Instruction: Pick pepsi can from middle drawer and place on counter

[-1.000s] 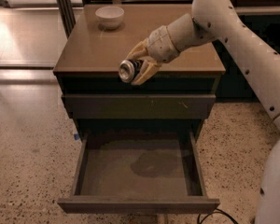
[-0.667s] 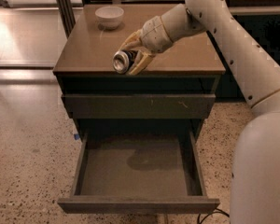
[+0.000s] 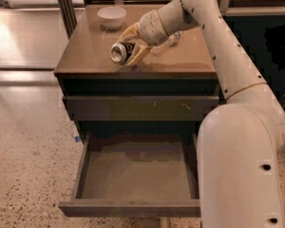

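My gripper [image 3: 129, 47] is shut on the pepsi can [image 3: 121, 51], a dark can held on its side with its silver end facing front-left. The can is just above the front part of the glossy tan counter [image 3: 85, 51]; I cannot tell whether it touches the top. The middle drawer [image 3: 137, 175] is pulled out below, its flat grey floor bare. My white arm [image 3: 228, 61] reaches in from the right over the cabinet.
A white bowl [image 3: 111, 17] stands at the counter's back left. A clear plastic bottle [image 3: 168, 41] lies behind the gripper. A closed drawer front [image 3: 142, 107] with pale scratch marks sits above the open one. Speckled stone floor [image 3: 28, 151] lies to the left.
The gripper has carried the can up and back from the counter's front edge to over the front part of the top. The drawer has stayed open.
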Available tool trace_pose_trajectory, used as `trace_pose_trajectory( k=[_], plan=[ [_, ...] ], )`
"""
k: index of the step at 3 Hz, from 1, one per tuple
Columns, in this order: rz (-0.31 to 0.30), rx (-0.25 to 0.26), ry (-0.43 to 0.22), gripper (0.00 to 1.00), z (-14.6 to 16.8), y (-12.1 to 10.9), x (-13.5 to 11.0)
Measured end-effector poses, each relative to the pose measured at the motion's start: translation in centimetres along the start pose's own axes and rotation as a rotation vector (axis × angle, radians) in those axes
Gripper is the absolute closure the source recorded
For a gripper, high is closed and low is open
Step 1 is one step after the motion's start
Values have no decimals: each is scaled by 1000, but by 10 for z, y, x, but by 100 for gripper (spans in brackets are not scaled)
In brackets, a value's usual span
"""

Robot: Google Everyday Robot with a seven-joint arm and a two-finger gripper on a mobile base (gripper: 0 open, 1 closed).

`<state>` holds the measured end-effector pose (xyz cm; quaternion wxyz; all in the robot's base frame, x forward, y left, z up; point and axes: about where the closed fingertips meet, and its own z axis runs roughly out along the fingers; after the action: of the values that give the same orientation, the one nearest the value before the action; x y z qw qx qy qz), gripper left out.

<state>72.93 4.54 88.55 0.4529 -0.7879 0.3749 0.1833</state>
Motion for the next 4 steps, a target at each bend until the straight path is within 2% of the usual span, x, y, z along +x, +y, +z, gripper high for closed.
trace_pose_trajectory(
  k=[1, 2, 3, 4],
  plan=[
    [-25, 41, 53, 100, 0, -18, 19],
    [-20, 61, 115, 100, 6, -26, 46],
    [-20, 61, 119, 100, 6, -26, 48],
    [-20, 61, 119, 82, 6, -26, 48]
  ],
)
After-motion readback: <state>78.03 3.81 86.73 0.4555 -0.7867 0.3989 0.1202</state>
